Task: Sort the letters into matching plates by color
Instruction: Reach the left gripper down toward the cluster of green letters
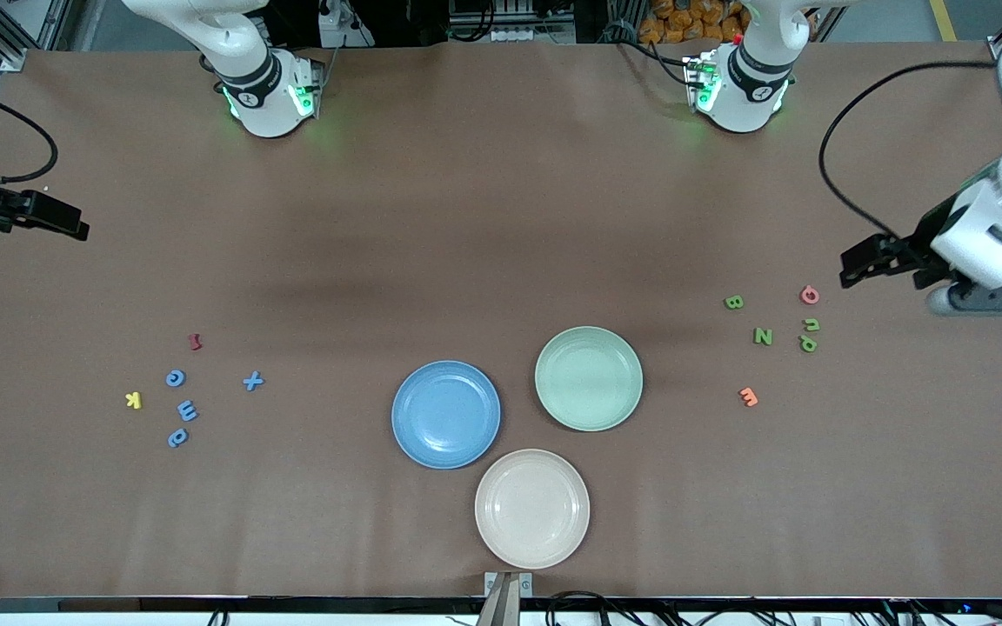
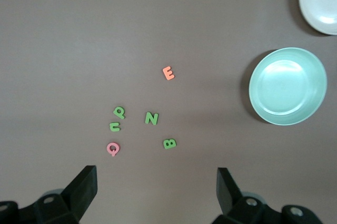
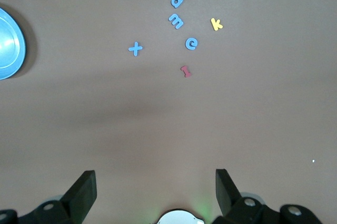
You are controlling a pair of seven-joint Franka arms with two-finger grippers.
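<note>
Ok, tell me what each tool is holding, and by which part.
Nothing. The left tool and right tool are both open and empty.

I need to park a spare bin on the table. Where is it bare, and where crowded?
Bare: the brown table between the arm bases and the three plates. Crowded: blue foam letters, green foam letters, blue plate, mint plate, cream plate.

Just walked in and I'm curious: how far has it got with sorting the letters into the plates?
Nothing is sorted yet. The blue plate and green plate hold no letters. Nothing is in hand: the left gripper and right gripper hang open. All four blue letters and four green letters are left on the table.
</note>
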